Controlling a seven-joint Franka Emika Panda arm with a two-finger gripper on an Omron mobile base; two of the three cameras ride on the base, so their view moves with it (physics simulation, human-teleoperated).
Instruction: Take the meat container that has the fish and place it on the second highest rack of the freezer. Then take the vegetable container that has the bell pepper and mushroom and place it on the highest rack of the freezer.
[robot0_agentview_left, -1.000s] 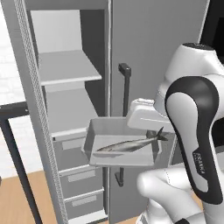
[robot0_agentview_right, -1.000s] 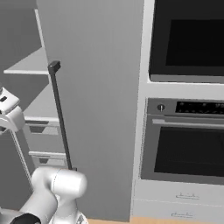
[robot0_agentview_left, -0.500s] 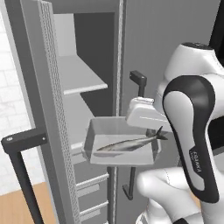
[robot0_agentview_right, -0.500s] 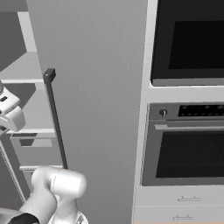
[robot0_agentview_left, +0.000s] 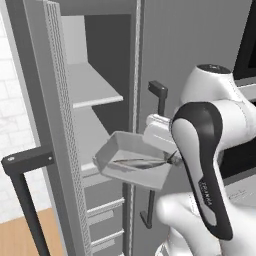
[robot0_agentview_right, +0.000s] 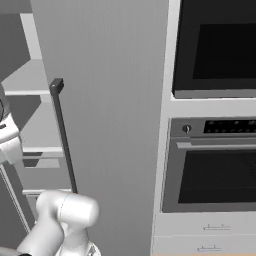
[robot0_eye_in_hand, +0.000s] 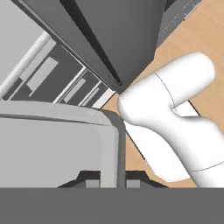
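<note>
So right now the two-finger gripper (robot0_eye_in_hand: 109, 183) is pinched tight on the rim of the pale-grey rectangular meat container (robot0_agentview_left: 131, 165), with one dark fingertip on each side of the wall in the hand view. The long, slim, dark silvery fish (robot0_agentview_left: 142, 161) lies inside along the tray's length. In the left base view the tray hangs in the air just in front of the open tall grey freezer (robot0_agentview_left: 95, 90), near its ribbed door edge (robot0_agentview_left: 65, 135) and below the pale shelf (robot0_agentview_left: 92, 86) visible inside.

My take on doing this well: the tray looks tipped, and it's held by one edge only, so I'd level it before pushing in so the fish doesn't slide out. Which shelf counts as second highest I can't tell from here. Watch the black bar handle (robot0_agentview_left: 157, 150) right behind the tray, and go in slow and straight.
</note>
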